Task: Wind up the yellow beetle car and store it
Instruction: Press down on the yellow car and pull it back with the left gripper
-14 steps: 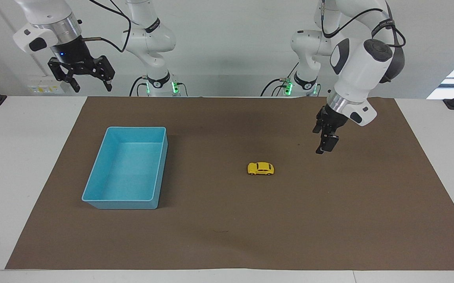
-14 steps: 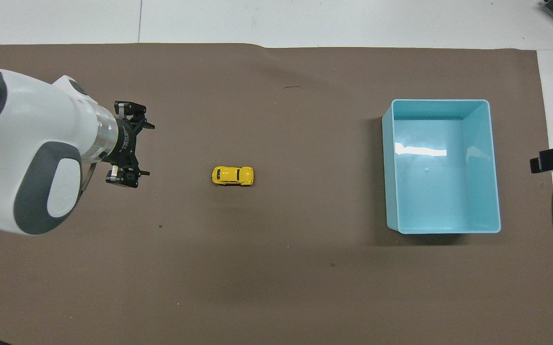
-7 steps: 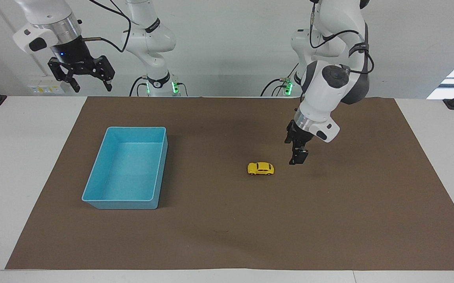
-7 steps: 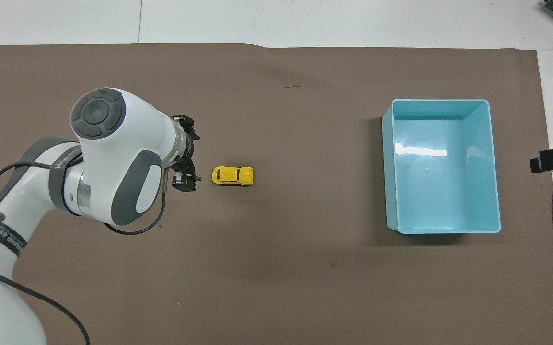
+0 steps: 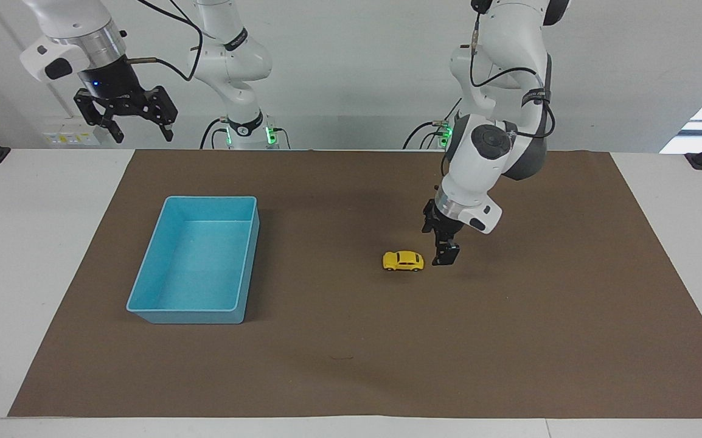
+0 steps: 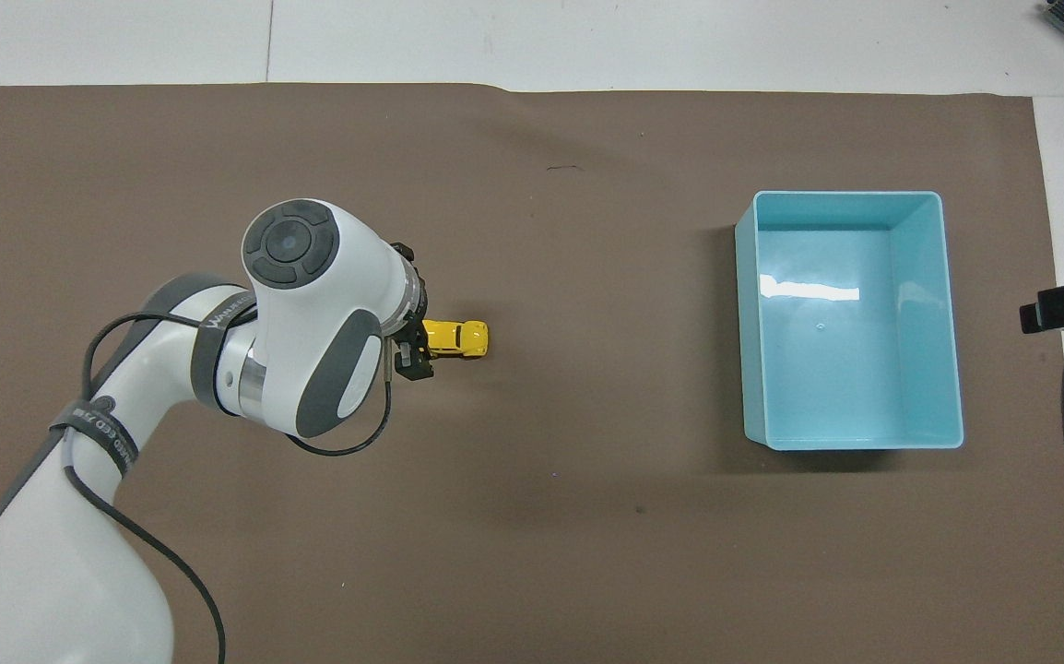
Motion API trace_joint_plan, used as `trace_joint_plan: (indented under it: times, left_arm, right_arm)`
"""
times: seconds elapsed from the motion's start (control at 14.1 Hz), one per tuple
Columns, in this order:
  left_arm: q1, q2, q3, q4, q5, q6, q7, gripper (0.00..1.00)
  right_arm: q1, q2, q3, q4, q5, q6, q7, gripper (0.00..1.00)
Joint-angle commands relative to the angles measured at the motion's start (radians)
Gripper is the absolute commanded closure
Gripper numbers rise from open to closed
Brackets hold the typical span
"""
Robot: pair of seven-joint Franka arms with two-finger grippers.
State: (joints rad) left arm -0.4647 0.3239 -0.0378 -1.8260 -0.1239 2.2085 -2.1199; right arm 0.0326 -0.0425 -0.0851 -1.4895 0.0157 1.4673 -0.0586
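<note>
While right tool (image 5: 126, 118) waits upper left, fingers apart — left tool (image 5: 443, 248), finger state unclear, hangs just beside yellow beetle car (image 5: 403, 261) at frame centre.

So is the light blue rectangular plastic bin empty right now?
Empty: the light blue rectangular plastic bin shows only bare floor; the tiny yellow beetle car sits on the brown mat.

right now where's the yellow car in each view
Facing view: yellow beetle car sits mid-mat, beside the left gripper.
Overhead view: it shows just past the left arm's wrist, partly covered.
Shared landmark: the blue bin, toward the right arm's end.
</note>
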Motion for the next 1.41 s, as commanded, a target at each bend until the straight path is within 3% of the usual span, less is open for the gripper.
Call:
trace_joint_plan:
  times: [0.0,0.92,1.13,1.34]
  left_arm:
    - [-0.044,0.061,0.016,-0.006,0.003,0.046,-0.029,0.00]
    - [-0.040,0.072,0.018,-0.027,0.012,0.094,-0.069,0.01]
    - [-0.040,0.072,0.018,-0.029,0.015,0.095,-0.066,0.40]
    - [-0.040,0.072,0.016,-0.029,0.023,0.094,-0.046,0.92]
  right_arm:
    - [-0.005,-0.011,0.002,-0.008,0.018,0.002,0.016,0.00]
    - [-0.005,-0.011,0.002,-0.009,0.018,0.004,0.020,0.00]
    - [-0.005,-0.011,0.002,-0.009,0.018,0.004,0.020,0.00]
    - [-0.005,-0.011,0.002,-0.008,0.018,0.004,0.020,0.00]
